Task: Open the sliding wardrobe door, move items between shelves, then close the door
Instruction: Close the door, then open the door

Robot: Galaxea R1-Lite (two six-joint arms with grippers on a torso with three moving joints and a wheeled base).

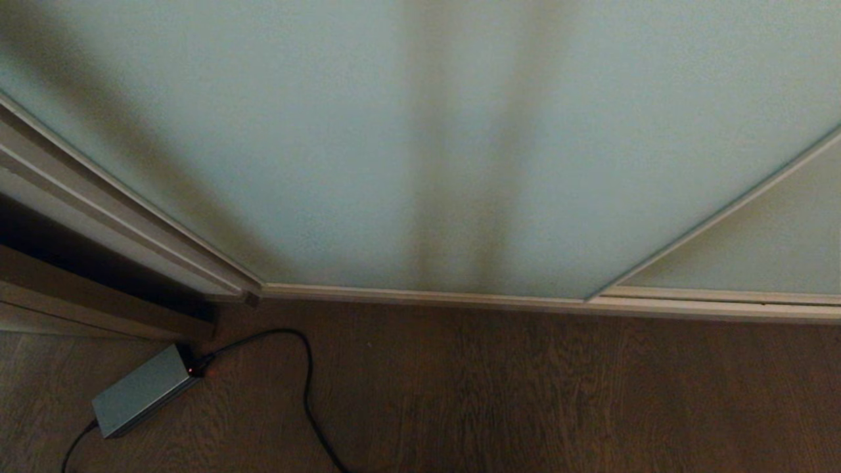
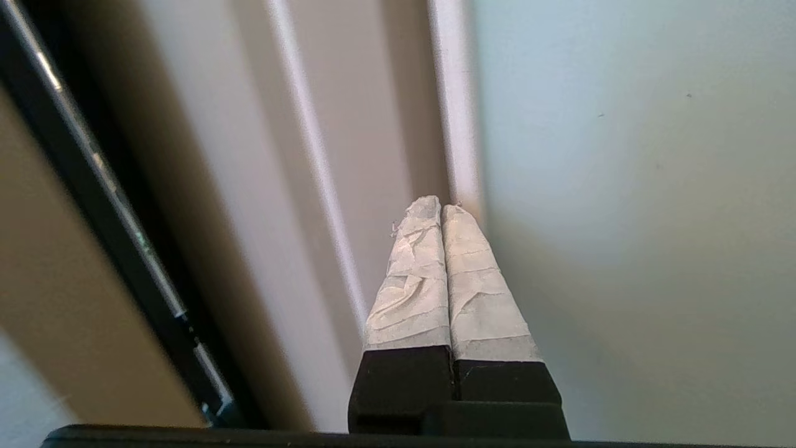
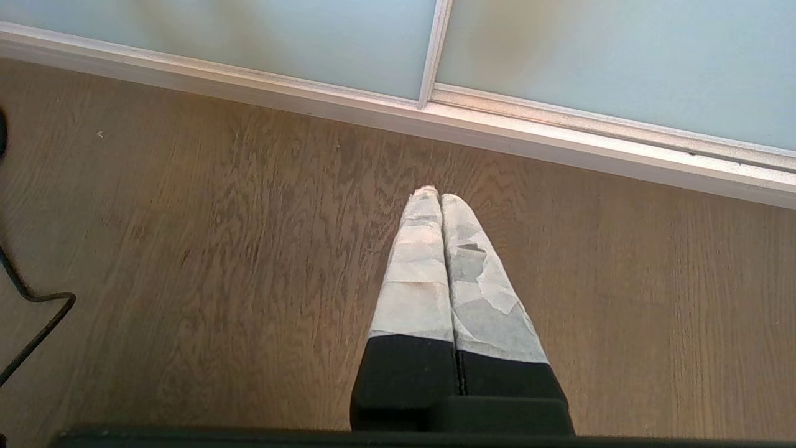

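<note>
The door (image 1: 341,151) fills the head view from nine o'clock round to three — frosted pale blue-green glass in a slim off-white frame, shut, with broad soft shadows down its middle and its left side. A second glass panel (image 1: 762,243) sits behind it at three to four o'clock, the two overlapping at a slanted frame edge. The floor (image 1: 525,394), brown wood grain, takes the whole lower band from four to eight o'clock, meeting the doors at a pale bottom track (image 1: 427,295). At nine o'clock a dark gap and brown trim (image 1: 85,295) flank the door's left frame. At seven o'clock a grey power brick (image 1: 141,391) lies on the floor, a small red light at its end and a black cable (image 1: 305,381) looping away toward six. No shelves or toys can be seen; the door hides them.

Neither arm shows in the head view. The left gripper (image 2: 440,207) has its taped fingers pressed together on nothing, tips at the door's left frame strip (image 2: 454,99), glass just beside. The right gripper (image 3: 435,195) — closed too, empty — hangs over bare floor, near the track where the two panels meet.
</note>
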